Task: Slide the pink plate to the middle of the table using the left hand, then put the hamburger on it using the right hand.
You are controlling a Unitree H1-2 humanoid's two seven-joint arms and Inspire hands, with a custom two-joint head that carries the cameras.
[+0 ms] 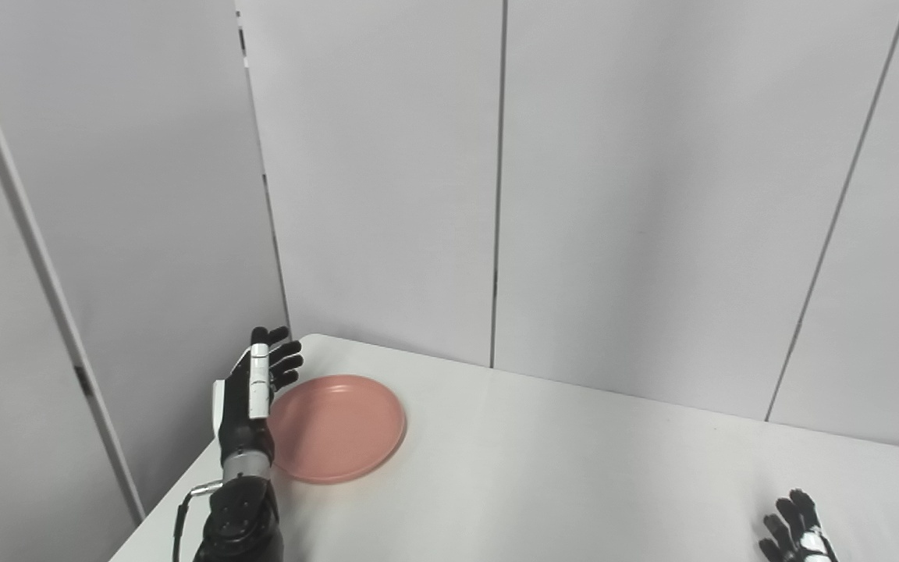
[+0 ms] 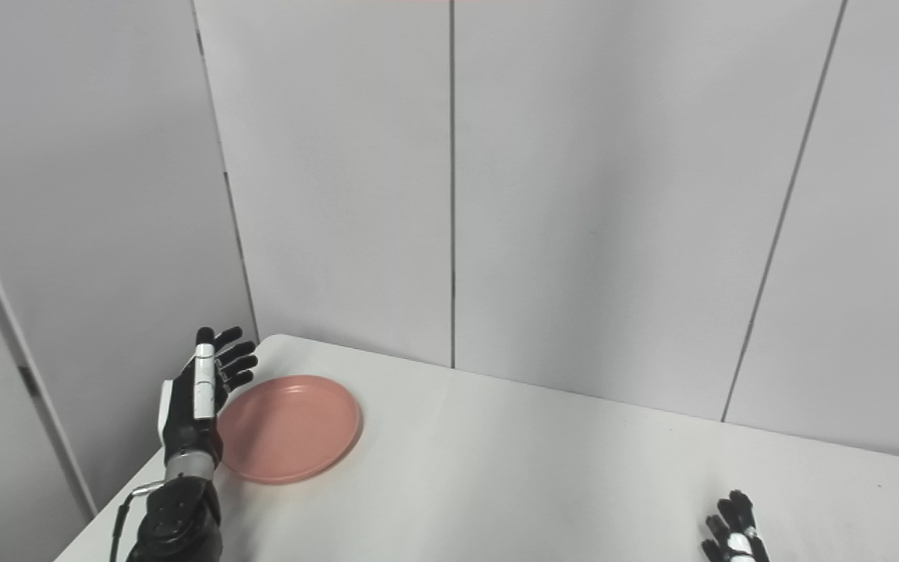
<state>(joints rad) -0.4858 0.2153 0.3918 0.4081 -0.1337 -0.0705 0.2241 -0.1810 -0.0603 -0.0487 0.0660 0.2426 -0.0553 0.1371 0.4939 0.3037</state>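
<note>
White table (image 1: pixel 574 468), pink plate (image 1: pixel 340 425) just beside open left hand (image 1: pixel 250 390)

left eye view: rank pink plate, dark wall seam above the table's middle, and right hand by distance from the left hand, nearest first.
1. pink plate: directly beside the left hand on its right, near the table's far-left corner.
2. dark wall seam: behind the table's back edge, around the middle.
3. right hand: bottom right corner, across the white table.
</note>
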